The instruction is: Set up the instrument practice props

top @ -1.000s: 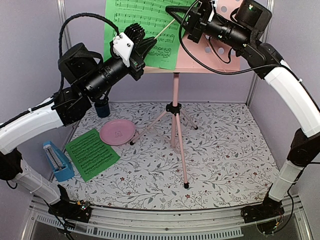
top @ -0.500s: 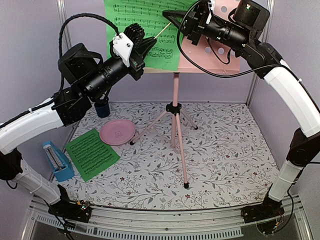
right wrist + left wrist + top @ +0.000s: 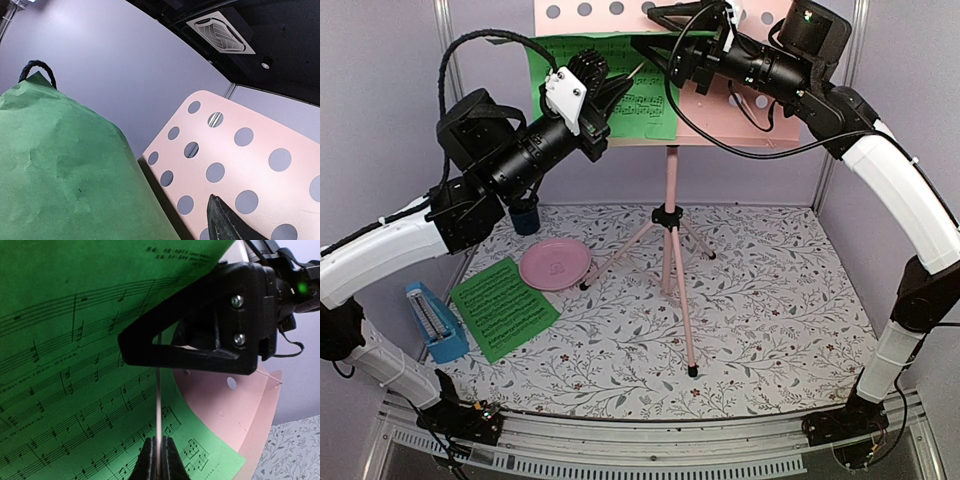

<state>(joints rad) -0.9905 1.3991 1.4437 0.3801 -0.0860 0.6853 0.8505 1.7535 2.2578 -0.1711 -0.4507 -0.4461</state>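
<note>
Quick look from us: the pink tripod music stand (image 3: pixel 671 190) is upright in the middle of the floral surface (image 3: pixel 770 300), all 3 legs down. Its holey panel (image 3: pixel 730 125) is up top, w/ one green sheet-music page (image 3: pixel 645 110) on the left half, bottom edge on the ledge. The top of that page droops fwd, so we see a row of bare holes above it. The right wrist cam shows the page's blank back bulging next to the panel.

Left pincer (image 3: pixel 618 90) is clamped tight on a thin white stick (image 3: pixel 638 70). The left wrist cam shows it clearly: tips pinched together on the stick, which runs up in front of the page. Right pincer (image 3: pixel 655 28) is at the page's top right corner, jaws apart, one above and one below w/ green showing between. Can't tell if either jaw actually touches the paper.

Rest of the props are down on the left side of the surface. The second page (image 3: pixel 505 305) lies flat, w/ the small blue metronome (image 3: pixel 433 322) just beside it on the left, near the edge. A round pink disc (image 3: pixel 555 265) sits right next to that page's far corner. A small dark blue cup (image 3: pixel 525 215) is further back, partly hidden by the left arm.
</note>
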